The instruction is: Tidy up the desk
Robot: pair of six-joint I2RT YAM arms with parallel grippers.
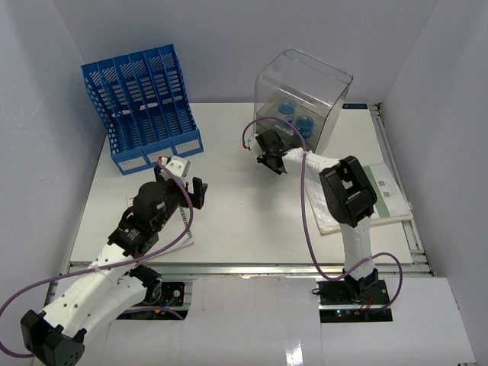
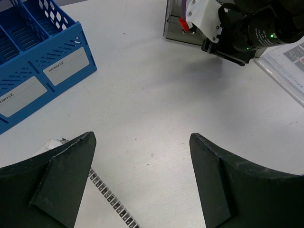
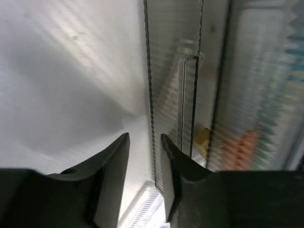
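Observation:
The white desk point(image 1: 244, 221) bears a blue slotted file rack point(image 1: 141, 103) at the back left and a clear plastic drawer box point(image 1: 305, 99) at the back middle. My left gripper point(image 1: 180, 181) hangs open and empty over the desk, its jaws wide apart point(image 2: 142, 140). A spiral notebook point(image 2: 111, 199) lies under its left finger and also shows in the top view point(image 1: 183, 229). My right gripper point(image 1: 268, 162) is at the box's front left corner. Its jaws point(image 3: 145, 137) stand a narrow gap apart, beside the edge of the ribbed clear drawer front point(image 3: 190, 95), holding nothing.
A printed booklet point(image 1: 385, 194) lies on the desk's right side, partly under the right arm, and shows in the left wrist view point(image 2: 287, 59). Blue round items point(image 1: 293, 114) sit inside the clear box. The blue rack point(image 2: 38, 61) is left of the left gripper.

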